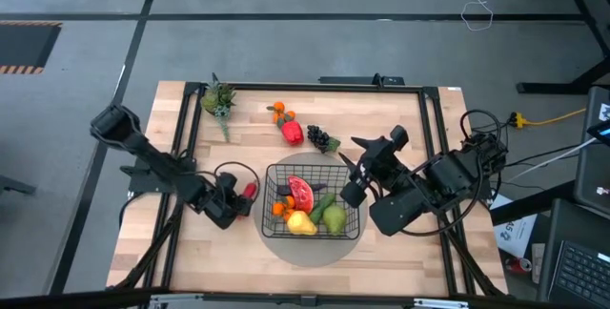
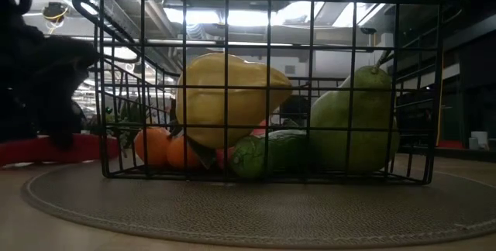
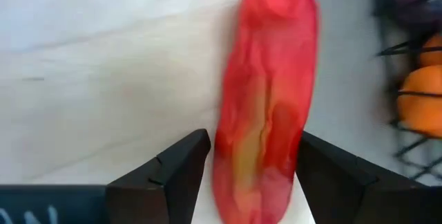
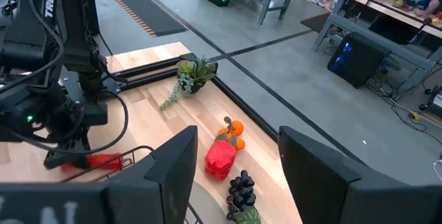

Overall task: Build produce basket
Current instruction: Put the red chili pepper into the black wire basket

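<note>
Only the left wrist cam really shows it: the red chili [image 3: 266, 99] lies on the wood right between the left gripper [image 3: 252, 172]'s spread, open fingers. From above it's just a red sliver beside the basket [image 1: 351, 221] on its grey mat [image 1: 286, 249]. The right gripper [image 1: 351, 187] hangs open by the basket's other side, holding nothing.

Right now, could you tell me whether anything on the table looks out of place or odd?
Nothing is spilled or damaged. The basket sits squarely on its grey mat. A red chili lies on the bare wood between the open fingers of the left gripper, outside the basket.
</note>
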Action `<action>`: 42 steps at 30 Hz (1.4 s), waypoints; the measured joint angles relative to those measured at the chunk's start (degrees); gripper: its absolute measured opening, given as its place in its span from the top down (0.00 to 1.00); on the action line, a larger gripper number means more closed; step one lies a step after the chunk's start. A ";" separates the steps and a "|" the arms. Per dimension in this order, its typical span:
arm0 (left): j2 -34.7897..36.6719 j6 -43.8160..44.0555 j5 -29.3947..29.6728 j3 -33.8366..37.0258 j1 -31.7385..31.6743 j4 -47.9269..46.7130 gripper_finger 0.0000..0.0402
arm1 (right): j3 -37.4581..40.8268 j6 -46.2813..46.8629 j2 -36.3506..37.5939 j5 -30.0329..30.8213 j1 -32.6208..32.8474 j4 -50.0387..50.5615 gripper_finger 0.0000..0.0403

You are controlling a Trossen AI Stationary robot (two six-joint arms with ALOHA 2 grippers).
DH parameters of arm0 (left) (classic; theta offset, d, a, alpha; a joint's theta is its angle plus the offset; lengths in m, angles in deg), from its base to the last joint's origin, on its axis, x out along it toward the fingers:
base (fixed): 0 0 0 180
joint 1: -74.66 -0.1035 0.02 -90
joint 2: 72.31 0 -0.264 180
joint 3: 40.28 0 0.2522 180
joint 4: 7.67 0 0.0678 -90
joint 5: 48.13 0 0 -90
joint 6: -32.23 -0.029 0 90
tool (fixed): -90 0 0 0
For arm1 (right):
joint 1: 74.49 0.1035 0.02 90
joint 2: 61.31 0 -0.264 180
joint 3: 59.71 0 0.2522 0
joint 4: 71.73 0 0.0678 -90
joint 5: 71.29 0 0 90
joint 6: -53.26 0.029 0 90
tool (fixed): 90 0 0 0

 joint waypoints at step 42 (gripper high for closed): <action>6.60 -8.49 -4.88 -0.70 5.74 -11.96 0.98 | 0.02 -3.08 0.00 -5.36 0.00 0.22 0.49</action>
